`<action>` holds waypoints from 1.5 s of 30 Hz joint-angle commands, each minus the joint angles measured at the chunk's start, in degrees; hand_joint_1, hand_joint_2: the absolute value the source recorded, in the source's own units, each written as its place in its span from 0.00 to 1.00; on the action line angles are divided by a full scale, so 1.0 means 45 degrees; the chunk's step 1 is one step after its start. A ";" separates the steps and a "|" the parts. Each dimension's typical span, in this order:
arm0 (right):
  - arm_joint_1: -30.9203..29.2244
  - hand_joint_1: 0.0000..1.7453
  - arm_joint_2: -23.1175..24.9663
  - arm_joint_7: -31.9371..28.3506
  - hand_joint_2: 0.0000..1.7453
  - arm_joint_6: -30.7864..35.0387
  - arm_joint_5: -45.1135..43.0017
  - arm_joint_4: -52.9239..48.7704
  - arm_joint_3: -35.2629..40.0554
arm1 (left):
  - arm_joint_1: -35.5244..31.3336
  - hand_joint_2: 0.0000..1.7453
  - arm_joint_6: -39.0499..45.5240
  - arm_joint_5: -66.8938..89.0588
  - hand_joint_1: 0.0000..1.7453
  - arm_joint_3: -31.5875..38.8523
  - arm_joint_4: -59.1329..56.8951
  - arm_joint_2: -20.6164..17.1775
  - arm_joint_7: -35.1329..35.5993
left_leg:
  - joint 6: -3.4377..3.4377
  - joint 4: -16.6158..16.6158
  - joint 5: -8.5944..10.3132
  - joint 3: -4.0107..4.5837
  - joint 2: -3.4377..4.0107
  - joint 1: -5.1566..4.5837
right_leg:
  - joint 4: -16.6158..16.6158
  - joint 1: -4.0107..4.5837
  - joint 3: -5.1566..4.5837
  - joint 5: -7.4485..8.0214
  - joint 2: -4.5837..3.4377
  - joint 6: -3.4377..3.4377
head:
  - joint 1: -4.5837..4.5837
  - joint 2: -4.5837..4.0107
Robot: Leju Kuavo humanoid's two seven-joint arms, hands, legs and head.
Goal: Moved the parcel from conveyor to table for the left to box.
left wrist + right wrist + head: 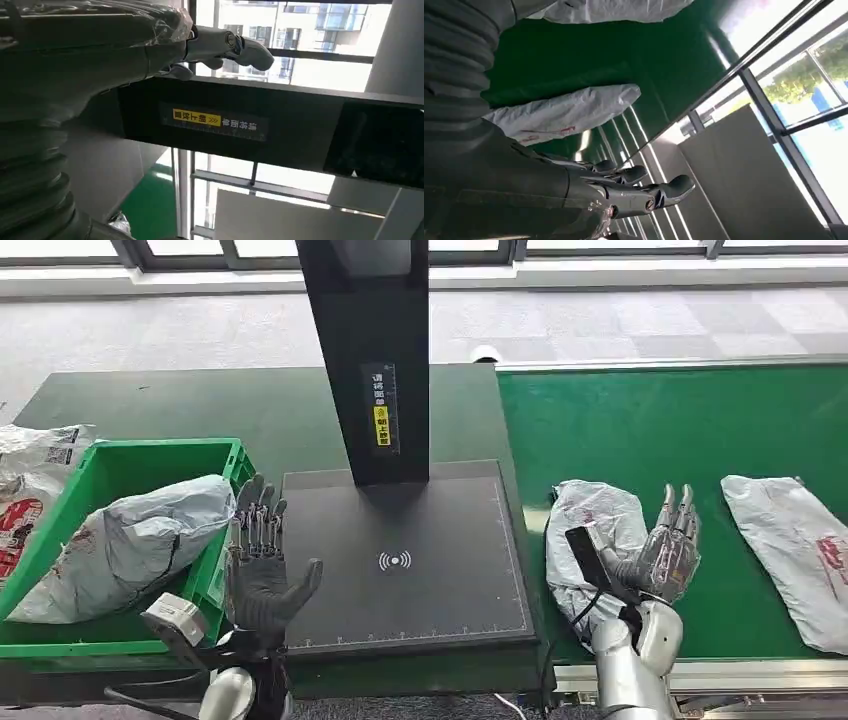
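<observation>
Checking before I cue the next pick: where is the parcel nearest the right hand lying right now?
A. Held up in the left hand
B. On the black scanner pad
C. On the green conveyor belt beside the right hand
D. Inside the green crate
C: the grey parcel lies on the green conveyor belt just beside the open right hand, which holds nothing.

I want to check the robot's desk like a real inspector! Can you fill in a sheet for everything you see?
Surface: green conveyor belt beside a dark scanner plate.
Job's things: crumpled grey plastic parcel on the belt; another grey parcel in the green plastic crate.
Clutter: flat grey mailer bag further along the belt.
Hands: left hand open; right hand open beside the parcel.
Cables: black cable at the right wrist.
Surroundings: black scanner post, grey floor, windows.
</observation>
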State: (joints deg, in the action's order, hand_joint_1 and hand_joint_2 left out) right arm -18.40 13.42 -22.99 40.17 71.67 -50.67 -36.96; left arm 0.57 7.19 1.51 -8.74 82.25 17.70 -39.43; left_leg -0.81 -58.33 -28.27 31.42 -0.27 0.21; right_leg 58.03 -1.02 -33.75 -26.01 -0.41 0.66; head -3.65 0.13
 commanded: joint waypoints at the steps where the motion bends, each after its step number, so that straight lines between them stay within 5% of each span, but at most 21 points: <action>1: -0.1869 0.00 -0.1259 -0.0353 1.00 -0.0814 -0.1253 0.5125 -0.0371 | 0.0174 1.00 -0.0393 0.0323 0.00 0.1123 -0.0624 0.0069 0.0170 | 0.0000 0.0051 0.0015 -0.0035 0.0042 0.0010 | -0.0060 0.0015 0.0026 0.0031 -0.0027 -0.0016 | 0.0000 0.0000; 8: -0.1729 0.00 -0.1104 -0.1844 1.00 -0.2971 -0.2788 0.5109 0.0214 | -0.0175 1.00 -0.0713 0.0303 0.00 0.1678 -0.1494 0.0006 0.0167 | 0.0000 0.0026 0.0004 -0.0021 0.0029 0.0001 | -0.0023 0.0003 0.0013 0.0013 -0.0024 -0.0012 | 0.0000 0.0000; 14: -0.1639 0.00 -0.1087 -0.1816 1.00 -0.3067 -0.2613 0.5165 0.0910 | 0.0012 1.00 -0.0715 0.0495 0.00 0.1869 -0.1345 0.0072 0.0117 | -0.0002 0.0022 0.0005 -0.0009 0.0018 0.0000 | -0.0017 0.0003 0.0003 0.0009 -0.0012 -0.0012 | 0.0000 0.0000; 19: -0.1532 0.00 -0.1414 0.1124 1.00 -0.2836 -0.0241 0.5907 0.3003 | 0.0413 1.00 -0.0787 0.0828 0.00 0.2049 -0.0948 0.0182 0.0143 | 0.0001 0.0013 -0.0002 -0.0002 0.0027 0.0006 | -0.0014 0.0007 0.0001 0.0008 -0.0022 -0.0008 | 0.0000 0.0000; 24: -0.1444 0.00 -0.1339 0.1312 1.00 -0.2856 -0.0018 0.5916 0.3193 | 0.0375 1.00 -0.0812 0.0859 0.00 0.2062 -0.0979 0.0192 0.0155 | -0.0002 0.0033 0.0008 -0.0005 0.0027 0.0009 | -0.0034 0.0011 0.0006 0.0018 -0.0018 -0.0018 | 0.0000 0.0000; 28: -0.1096 0.00 -0.1472 0.4049 1.00 -0.3347 0.1942 0.5948 0.4314 | 0.0343 1.00 -0.0917 0.1004 0.00 0.2223 -0.0937 0.0294 0.0254 | -0.0002 0.0018 0.0004 0.0001 0.0001 0.0008 | -0.0021 0.0011 0.0004 0.0006 0.0004 -0.0012 | 0.0000 0.0000; 40: -0.1051 0.00 -0.1543 0.4606 1.00 -0.3582 0.2239 0.6043 0.4422 | 0.0426 1.00 -0.0954 0.1039 0.00 0.2211 -0.0840 0.0311 0.0323 | 0.0000 0.0015 0.0006 -0.0011 -0.0002 0.0006 | -0.0018 0.0008 0.0015 0.0006 0.0008 -0.0010 | 0.0000 0.0000; 41: -0.0998 0.06 -0.1553 0.4606 1.00 -0.3596 0.2215 0.6062 0.4392 | 0.0468 1.00 -0.0954 0.1037 0.00 0.2216 -0.0853 0.0309 0.0321 | -0.0001 0.0028 0.0013 -0.0015 -0.0001 0.0007 | -0.0031 0.0010 0.0019 0.0012 0.0011 -0.0014 | 0.0000 0.0000; 42: -0.0945 0.82 -0.1566 0.4677 1.00 -0.3602 0.2302 0.6061 0.4438 | 0.0495 1.00 -0.0877 0.1149 0.00 0.2206 -0.0941 0.0283 0.0383 | -0.0001 0.0018 0.0007 -0.0017 -0.0006 0.0007 | -0.0021 0.0009 0.0022 0.0005 0.0013 -0.0011 | 0.0000 0.0000; 43: -0.0897 1.00 -0.1578 0.4675 1.00 -0.3715 0.2316 0.6063 0.4454 | 0.0488 1.00 -0.0872 0.1164 0.00 0.2205 -0.1070 0.0264 0.0385 | -0.0001 0.0032 0.0014 -0.0021 -0.0004 0.0009 | -0.0037 0.0012 0.0027 0.0013 0.0014 -0.0015 | 0.0000 0.0000; 45: -0.0821 1.00 -0.1549 0.4684 1.00 -0.3666 0.2295 0.6037 0.4417 | 0.0383 1.00 -0.0800 0.1248 0.00 0.2210 -0.1362 0.0259 0.0335 | 0.0001 0.0041 0.0018 -0.0044 -0.0008 0.0009 | -0.0047 0.0013 0.0047 0.0017 0.0020 -0.0014 | 0.0000 0.0000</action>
State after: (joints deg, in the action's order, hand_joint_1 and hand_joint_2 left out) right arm -22.96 8.63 -2.73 24.72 81.37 -27.89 -20.11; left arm 2.67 3.28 6.14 -2.16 79.62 18.56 -38.29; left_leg -0.81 -58.33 -28.27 31.28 -0.28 0.22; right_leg 58.02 -1.01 -33.63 -26.02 -0.41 0.65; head -3.65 0.13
